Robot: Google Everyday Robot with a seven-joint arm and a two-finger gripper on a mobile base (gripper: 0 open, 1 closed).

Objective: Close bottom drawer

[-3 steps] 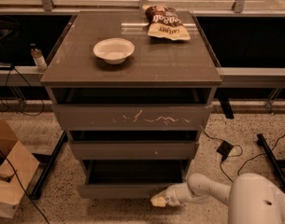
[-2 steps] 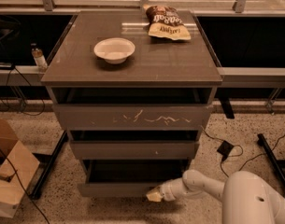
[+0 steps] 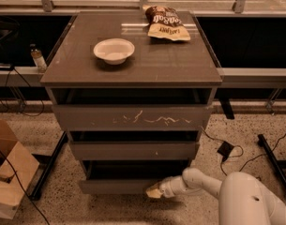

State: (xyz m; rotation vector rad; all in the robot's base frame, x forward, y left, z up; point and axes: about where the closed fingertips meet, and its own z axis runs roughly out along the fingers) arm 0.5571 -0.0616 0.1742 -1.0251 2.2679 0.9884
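Observation:
The bottom drawer (image 3: pixel 112 186) is the lowest of three in the grey-brown cabinet. Its plain flat front stands slightly out from the cabinet, with a dark gap of tray interior (image 3: pixel 133 169) showing above it. My gripper (image 3: pixel 153 191) is at the end of the white arm that reaches in from the lower right. Its tip is against the right part of the drawer front, low near the floor.
A white bowl (image 3: pixel 114 50) and a chip bag (image 3: pixel 167 23) sit on the cabinet top (image 3: pixel 180 69). The scratched top drawer front (image 3: pixel 133 117) and the middle drawer (image 3: pixel 133 150) are above. A cardboard box (image 3: pixel 9 172) stands at the left. Cables and a black plug (image 3: pixel 225 149) lie on the floor at the right.
My gripper has moved left along the drawer front, and the bottom drawer front now sits further in toward the cabinet than a second ago.

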